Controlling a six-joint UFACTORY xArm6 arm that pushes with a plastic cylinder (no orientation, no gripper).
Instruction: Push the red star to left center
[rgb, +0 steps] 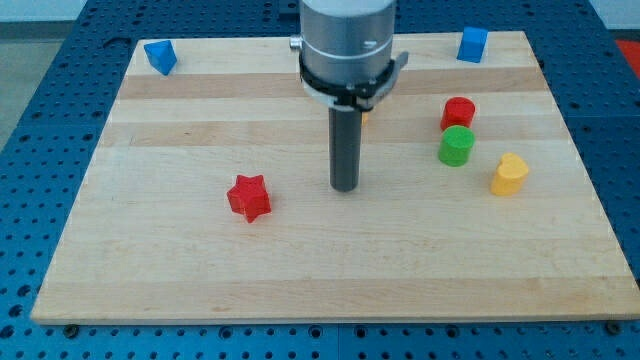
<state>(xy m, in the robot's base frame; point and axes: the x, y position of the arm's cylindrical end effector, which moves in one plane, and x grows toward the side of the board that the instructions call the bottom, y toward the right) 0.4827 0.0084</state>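
We see no readable writing; my tip (345, 187) stands at three o'clock of the red star (249, 197) (near, apart), grasping nothing.

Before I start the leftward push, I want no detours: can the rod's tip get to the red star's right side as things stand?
Probably yes. My tip stands to the view's right of the red star, with only bare board between them. The other blocks lie farther right or along the view's top edge.
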